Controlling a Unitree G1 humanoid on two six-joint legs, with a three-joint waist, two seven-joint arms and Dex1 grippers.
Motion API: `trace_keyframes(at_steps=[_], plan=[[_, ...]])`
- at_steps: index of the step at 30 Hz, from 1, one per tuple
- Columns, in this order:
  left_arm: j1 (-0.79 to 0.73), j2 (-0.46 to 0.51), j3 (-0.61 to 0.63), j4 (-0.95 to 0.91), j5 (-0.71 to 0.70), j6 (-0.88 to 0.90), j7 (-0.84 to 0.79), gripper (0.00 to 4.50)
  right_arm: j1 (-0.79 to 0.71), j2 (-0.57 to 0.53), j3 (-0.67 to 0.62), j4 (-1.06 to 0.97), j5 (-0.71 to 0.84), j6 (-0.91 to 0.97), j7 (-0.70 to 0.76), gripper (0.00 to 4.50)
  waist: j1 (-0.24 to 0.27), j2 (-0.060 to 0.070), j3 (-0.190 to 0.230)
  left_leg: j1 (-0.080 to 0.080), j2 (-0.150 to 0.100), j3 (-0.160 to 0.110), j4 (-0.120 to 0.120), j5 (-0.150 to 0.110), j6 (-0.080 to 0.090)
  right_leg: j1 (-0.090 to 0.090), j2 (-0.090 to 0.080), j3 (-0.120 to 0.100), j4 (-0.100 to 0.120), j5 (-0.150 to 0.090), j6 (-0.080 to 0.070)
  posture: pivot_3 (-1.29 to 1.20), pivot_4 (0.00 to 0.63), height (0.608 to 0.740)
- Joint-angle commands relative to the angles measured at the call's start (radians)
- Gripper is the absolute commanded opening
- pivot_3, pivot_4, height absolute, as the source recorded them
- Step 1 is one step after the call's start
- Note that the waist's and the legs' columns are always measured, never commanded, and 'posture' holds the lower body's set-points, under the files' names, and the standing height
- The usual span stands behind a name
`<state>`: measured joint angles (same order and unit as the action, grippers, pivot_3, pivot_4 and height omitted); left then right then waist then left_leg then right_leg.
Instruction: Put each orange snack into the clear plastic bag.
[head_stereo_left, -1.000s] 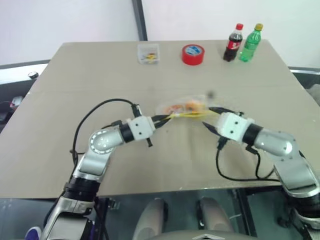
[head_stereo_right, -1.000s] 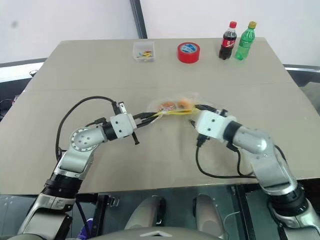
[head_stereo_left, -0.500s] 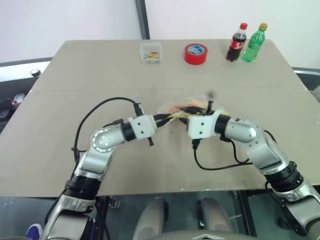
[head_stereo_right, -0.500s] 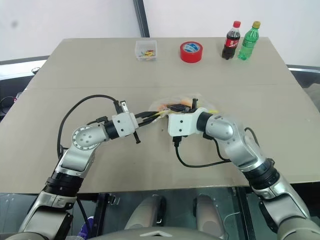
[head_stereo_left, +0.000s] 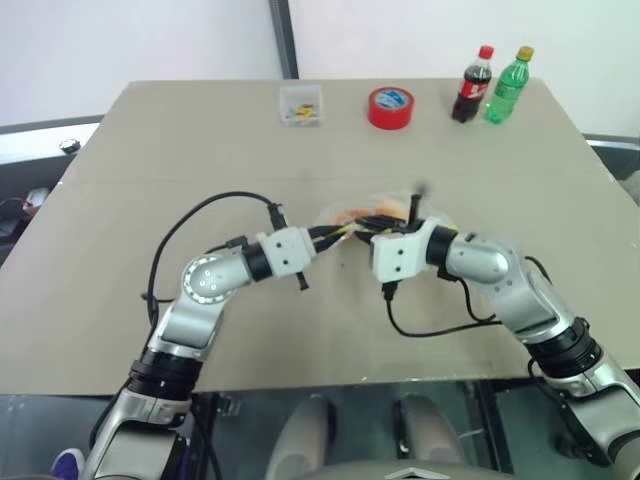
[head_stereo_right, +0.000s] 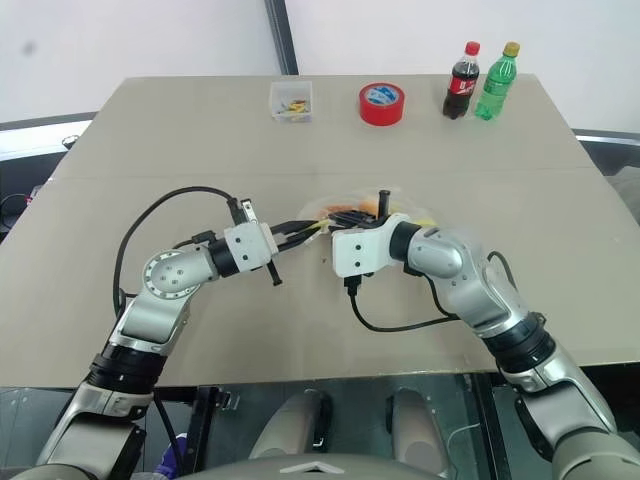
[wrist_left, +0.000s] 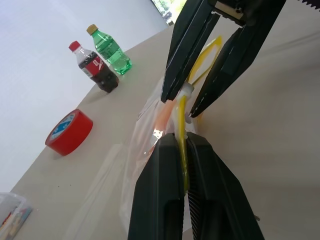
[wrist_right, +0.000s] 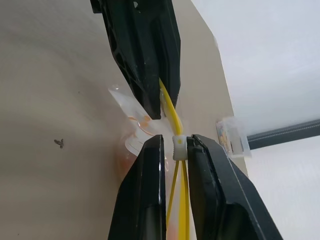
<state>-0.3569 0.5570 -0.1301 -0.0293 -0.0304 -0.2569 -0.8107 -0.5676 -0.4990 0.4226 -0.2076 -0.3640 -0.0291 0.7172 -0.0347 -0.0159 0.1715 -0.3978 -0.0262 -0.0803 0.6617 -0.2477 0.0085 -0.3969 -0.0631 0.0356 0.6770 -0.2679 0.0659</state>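
Left gripper pinches the clear plastic bag (head_stereo_left: 385, 212) over the table (head_stereo_left: 150, 150). Left gripper (wrist_left: 182, 150) squeezes its yellow strip (wrist_left: 181, 120). Right gripper (wrist_right: 176, 150) is open around the white slider (wrist_right: 178, 148). Orange snacks (head_stereo_left: 348, 214) sit inside, just behind the fingers.

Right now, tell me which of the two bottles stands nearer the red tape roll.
The cola bottle with the red cap; the green bottle stands beyond it, farther from the red tape roll.
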Motion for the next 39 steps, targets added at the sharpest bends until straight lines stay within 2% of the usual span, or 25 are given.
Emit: trace_keyframes(at_steps=[1,33,36,39], plan=[[-0.016,0.003,0.013,-0.043,-0.009,0.003,0.009,0.0,-0.028,0.01,-0.013,0.001,-0.001,-0.02,0.0,0.76,0.0,0.0,0.0,0.0,0.0,0.0,0.0,0.0,0.0,0.0,0.0,0.0,0.0,0.0,0.0,0.0,0.15,0.74],[-0.022,0.006,0.014,-0.035,-0.01,0.011,0.005,0.0,-0.02,0.018,-0.029,-0.034,0.002,-0.002,0.004,0.76,0.0,0.0,0.0,0.0,0.0,0.0,0.0,0.0,0.0,0.0,0.0,0.0,0.0,0.0,0.0,0.0,0.15,0.74],[-0.021,0.007,0.014,-0.033,-0.01,0.01,0.004,0.0,-0.021,0.019,-0.032,-0.033,0.004,-0.001,0.006,0.05,0.0,0.0,0.0,0.0,0.0,0.0,0.0,0.0,0.0,0.0,0.0,0.0,0.0,0.0,0.0,0.0,0.15,0.74],[-0.02,0.007,0.015,-0.034,-0.01,0.011,0.005,0.0,-0.02,0.018,-0.035,-0.037,0.004,-0.001,0.008,0.05,0.0,0.0,0.0,0.0,0.0,0.0,0.0,0.0,0.0,0.0,0.0,0.0,0.0,0.0,0.0,0.0,0.15,0.74]])
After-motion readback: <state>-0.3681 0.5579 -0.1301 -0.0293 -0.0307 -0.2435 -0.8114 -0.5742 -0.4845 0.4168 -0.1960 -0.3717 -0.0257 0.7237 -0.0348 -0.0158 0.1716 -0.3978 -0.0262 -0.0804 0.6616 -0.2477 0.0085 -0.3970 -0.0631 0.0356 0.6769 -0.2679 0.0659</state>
